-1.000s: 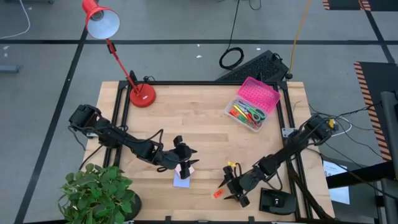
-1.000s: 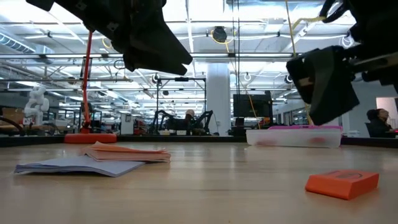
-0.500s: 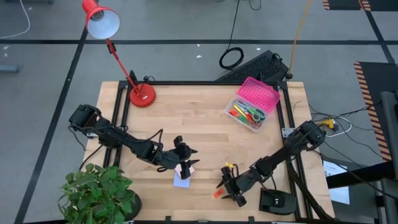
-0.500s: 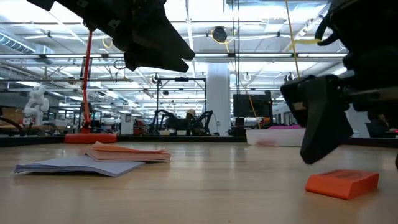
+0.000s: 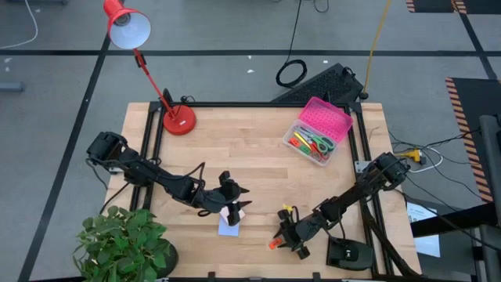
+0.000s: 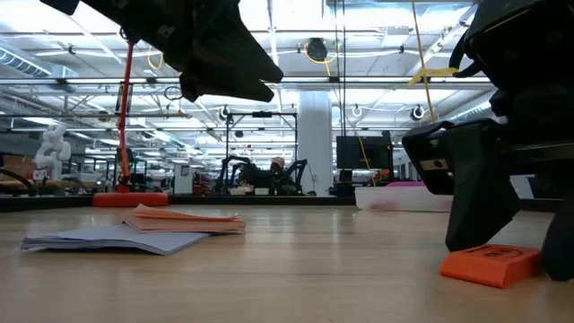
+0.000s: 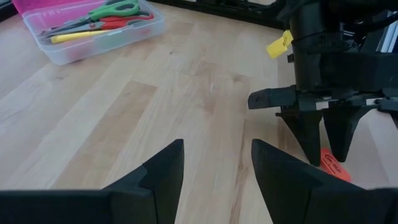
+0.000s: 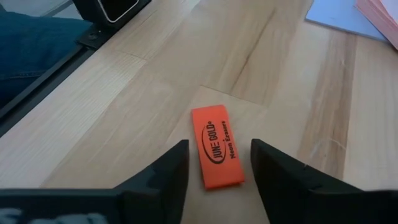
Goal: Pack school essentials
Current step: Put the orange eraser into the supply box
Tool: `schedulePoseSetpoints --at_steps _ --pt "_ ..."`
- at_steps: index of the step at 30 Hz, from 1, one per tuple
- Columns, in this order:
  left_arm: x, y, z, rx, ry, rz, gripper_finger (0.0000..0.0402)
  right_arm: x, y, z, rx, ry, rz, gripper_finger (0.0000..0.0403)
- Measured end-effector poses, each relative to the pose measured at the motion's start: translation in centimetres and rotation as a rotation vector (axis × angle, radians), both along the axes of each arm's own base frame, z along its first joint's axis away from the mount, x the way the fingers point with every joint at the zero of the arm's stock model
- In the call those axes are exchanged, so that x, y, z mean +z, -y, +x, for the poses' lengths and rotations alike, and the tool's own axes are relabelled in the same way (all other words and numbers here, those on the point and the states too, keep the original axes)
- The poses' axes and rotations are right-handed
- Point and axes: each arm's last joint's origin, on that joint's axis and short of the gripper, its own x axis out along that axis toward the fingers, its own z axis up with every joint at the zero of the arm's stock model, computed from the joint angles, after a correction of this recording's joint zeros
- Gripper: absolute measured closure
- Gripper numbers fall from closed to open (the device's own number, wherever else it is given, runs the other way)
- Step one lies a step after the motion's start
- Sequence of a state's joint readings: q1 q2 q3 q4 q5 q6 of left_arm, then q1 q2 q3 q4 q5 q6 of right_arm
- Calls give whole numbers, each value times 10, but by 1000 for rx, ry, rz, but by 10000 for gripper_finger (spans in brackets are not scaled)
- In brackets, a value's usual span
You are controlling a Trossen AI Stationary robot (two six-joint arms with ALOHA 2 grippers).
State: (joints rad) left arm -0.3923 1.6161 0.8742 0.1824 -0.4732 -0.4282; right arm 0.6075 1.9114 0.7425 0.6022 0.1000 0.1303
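With its two dark fingers spread apart, the right gripper [image 8: 214,171] stands directly over the flat orange rectangular eraser [image 8: 216,147], which lies between the fingertips in the lower centre of the right wrist frame. In the low view the fingers [image 6: 480,202] reach down to the tabletop on either side of the eraser [image 6: 490,264]. Its long axis runs roughly along the gap between the fingers, so closing would press on its long sides. Black lettering marks its upper face. In the high view it sits at lower centre of the pale wooden table [image 5: 258,149], well apart from the clear plastic box with a pink lid [image 5: 317,131] at upper right. The left gripper [image 7: 214,163], fingers open and empty, waits over the pink and lavender paper pads [image 5: 229,220].
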Motion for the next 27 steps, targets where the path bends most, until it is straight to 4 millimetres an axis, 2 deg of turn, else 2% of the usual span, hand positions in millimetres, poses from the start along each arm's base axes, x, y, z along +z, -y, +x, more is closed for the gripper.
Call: schedulePoseSetpoints --at_steps 14,23,27 --pt "0 0 0 0 3 -1 211 -1 0 -1 19 2 -20 308" --pt "0 0 0 0 3 -1 211 4 1 -1 26 13 -29 316" --pt "0 0 0 0 3 -1 211 13 2 -2 27 26 -28 316"
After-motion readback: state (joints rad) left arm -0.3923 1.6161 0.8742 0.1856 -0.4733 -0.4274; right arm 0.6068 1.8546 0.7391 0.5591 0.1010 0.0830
